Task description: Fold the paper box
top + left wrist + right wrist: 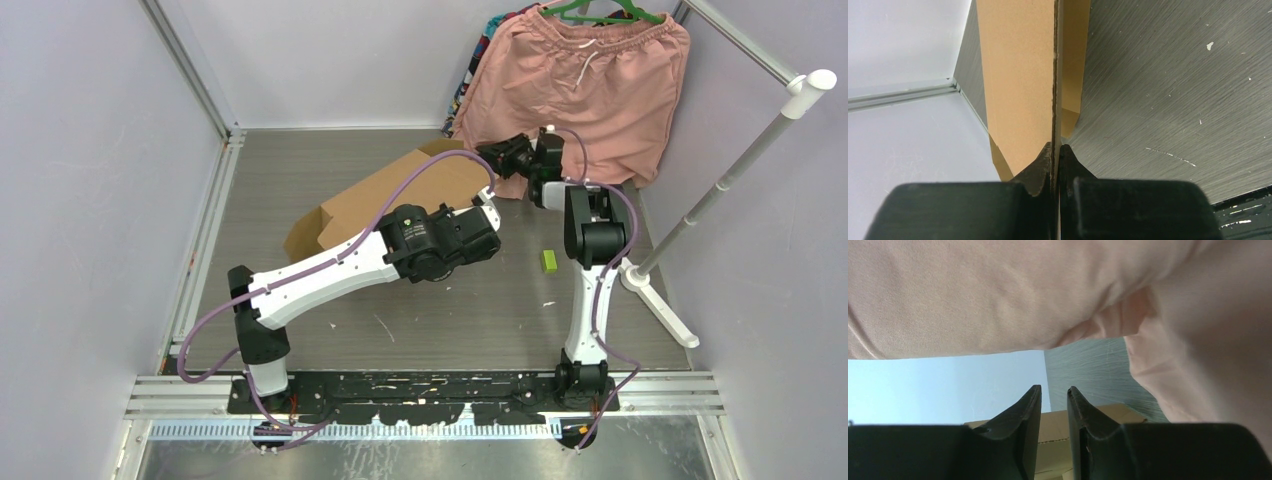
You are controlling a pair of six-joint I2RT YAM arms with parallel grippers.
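On the tabletop [450, 320] the paper box [390, 195] sits in the upper middle of the top view. It is partly raised, with its long axis running from lower left to upper right. Pink shorts [590, 80] hang at the upper right, just past the box's far end. The left tool [1055, 152] is clamped on a thin cardboard edge at that right-hand end. The right tool [1054, 397], under the shorts, stands narrowly apart and holds nothing. The box lies just below it in its own view, so it seems best placed for the far flap.
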